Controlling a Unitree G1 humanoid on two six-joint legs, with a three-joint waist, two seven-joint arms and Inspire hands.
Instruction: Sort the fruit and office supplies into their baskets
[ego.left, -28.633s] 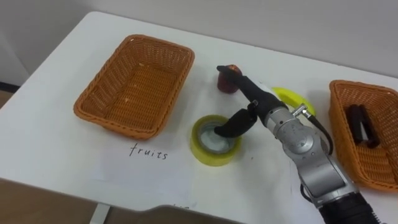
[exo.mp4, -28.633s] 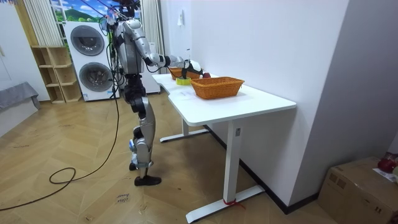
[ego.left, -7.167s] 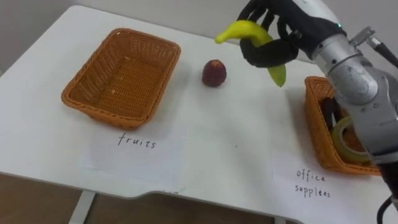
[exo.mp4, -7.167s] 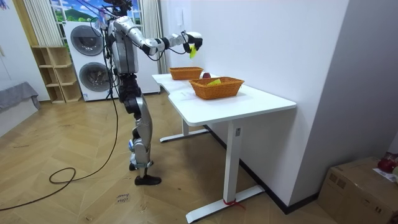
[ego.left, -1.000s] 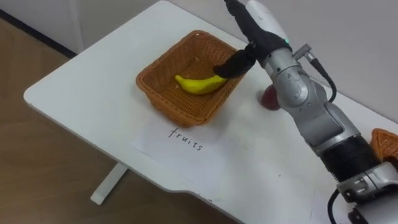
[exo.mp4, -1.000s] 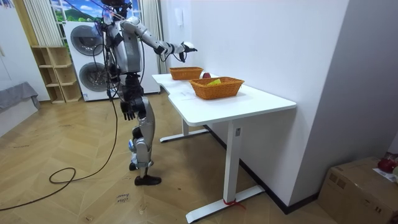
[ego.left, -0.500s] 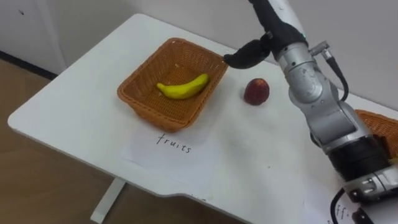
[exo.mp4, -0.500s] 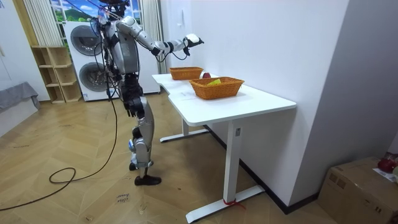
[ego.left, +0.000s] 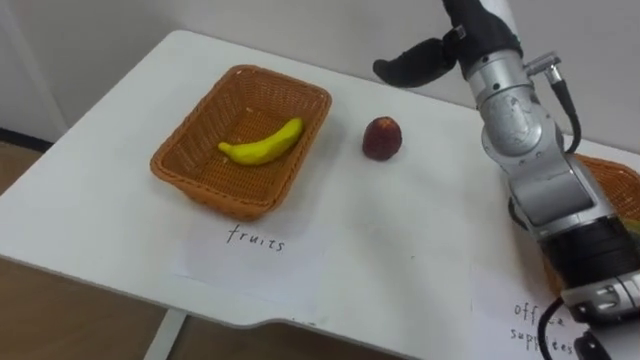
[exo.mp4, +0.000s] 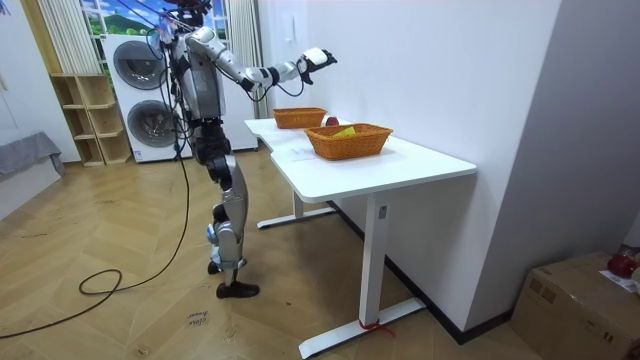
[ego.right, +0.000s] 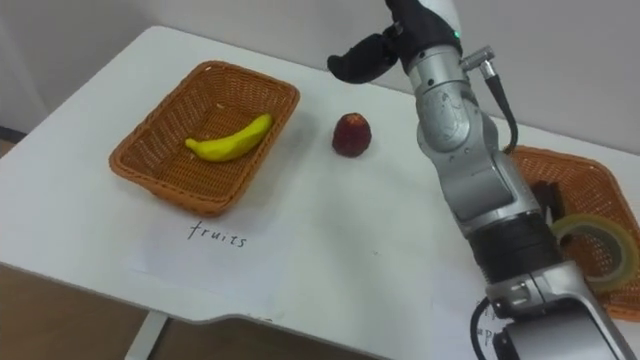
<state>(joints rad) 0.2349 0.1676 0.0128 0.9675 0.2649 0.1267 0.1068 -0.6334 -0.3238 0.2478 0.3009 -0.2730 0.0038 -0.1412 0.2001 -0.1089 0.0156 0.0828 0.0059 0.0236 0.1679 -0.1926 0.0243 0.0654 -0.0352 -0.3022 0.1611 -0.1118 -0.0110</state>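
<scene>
– Yellow banana (ego.left: 262, 141): where?
– In the wicker basket (ego.left: 190, 165) near the far-left corner of the table (ego.left: 400, 240); a dark red fruit (ego.left: 381, 138) lies just beside it.
– Right hand (ego.left: 412, 66)?
– High over the far edge, thumb spread, holding nothing.

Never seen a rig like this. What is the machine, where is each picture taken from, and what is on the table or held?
It is a humanoid robot with two legs and two arms ending in hands. Two pictures come from the two eyes of a camera on its head, looking down at the table. The third comes from a camera standing in the room and shows the robot at the table's far end. On the table are a basket with a banana in it, a red fruit beside it, and a second basket holding a tape roll. The right hand hangs above the table, open and empty.
</scene>
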